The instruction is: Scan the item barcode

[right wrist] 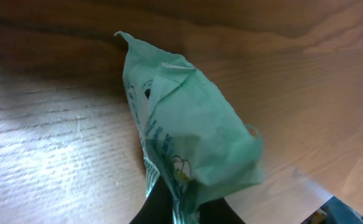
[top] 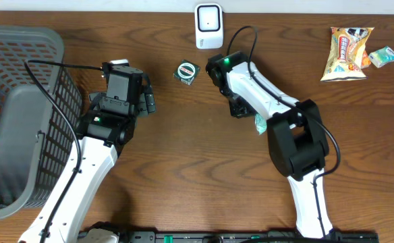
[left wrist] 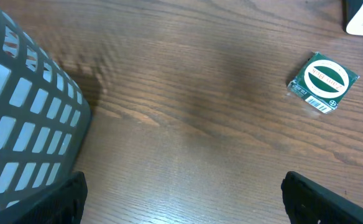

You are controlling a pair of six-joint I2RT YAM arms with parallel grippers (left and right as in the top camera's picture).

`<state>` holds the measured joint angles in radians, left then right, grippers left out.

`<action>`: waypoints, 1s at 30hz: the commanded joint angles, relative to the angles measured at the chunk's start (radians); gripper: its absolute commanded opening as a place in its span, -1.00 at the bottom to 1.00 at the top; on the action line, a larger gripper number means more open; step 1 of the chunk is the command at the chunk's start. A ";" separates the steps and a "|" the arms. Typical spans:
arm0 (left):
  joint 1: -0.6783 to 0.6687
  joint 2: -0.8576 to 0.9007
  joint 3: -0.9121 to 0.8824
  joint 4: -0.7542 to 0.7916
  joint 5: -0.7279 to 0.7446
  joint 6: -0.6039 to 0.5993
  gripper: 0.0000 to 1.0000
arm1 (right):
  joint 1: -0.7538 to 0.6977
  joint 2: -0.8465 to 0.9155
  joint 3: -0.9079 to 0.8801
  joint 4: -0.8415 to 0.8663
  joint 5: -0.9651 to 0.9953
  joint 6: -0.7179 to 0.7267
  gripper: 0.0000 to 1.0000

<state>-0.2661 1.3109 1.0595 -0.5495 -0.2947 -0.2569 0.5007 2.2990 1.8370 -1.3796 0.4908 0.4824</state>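
A crumpled pale green packet (right wrist: 188, 118) fills the right wrist view, hanging just over the wood. My right gripper (right wrist: 184, 202) is shut on its lower edge, one black finger (right wrist: 160, 205) on each side. From overhead, only a green corner of the packet (top: 259, 123) shows beside the right gripper (top: 247, 115), at the table's middle. The white barcode scanner (top: 208, 25) stands upright at the far edge, apart from the packet. My left gripper (top: 126, 74) is open and empty (left wrist: 181, 205), low over bare wood beside the basket.
A small dark green box (top: 185, 71) with a white oval label (left wrist: 323, 81) lies between the arms, near the scanner. A grey mesh basket (top: 15, 108) takes up the left side. A yellow snack bag (top: 347, 52) and a small mint packet (top: 384, 57) lie far right.
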 commanded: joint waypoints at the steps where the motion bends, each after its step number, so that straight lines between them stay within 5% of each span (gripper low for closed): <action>1: 0.003 -0.005 0.003 0.000 -0.017 0.013 0.95 | 0.024 0.006 0.005 -0.004 -0.022 0.037 -0.77; 6: 0.003 -0.005 0.003 0.000 -0.017 0.013 0.95 | 0.058 0.008 0.005 -0.004 -0.115 0.014 -0.57; 9: 0.003 -0.005 0.003 0.000 -0.017 0.013 0.96 | 0.079 0.008 0.005 -0.004 -0.143 0.010 -0.26; 12: 0.003 -0.005 0.003 0.000 -0.017 0.013 0.96 | 0.093 0.007 0.014 -0.006 -0.154 -0.010 -0.23; 23: 0.003 -0.005 0.003 0.000 -0.017 0.013 0.95 | 0.014 0.007 0.188 -0.132 -0.174 -0.079 0.56; 30: 0.003 -0.005 0.003 0.000 -0.017 0.013 0.96 | -0.089 0.008 0.141 -0.127 -0.470 -0.374 0.48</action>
<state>-0.2661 1.3109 1.0595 -0.5495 -0.2947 -0.2569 0.4431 2.3066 2.0064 -1.5074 0.1707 0.2569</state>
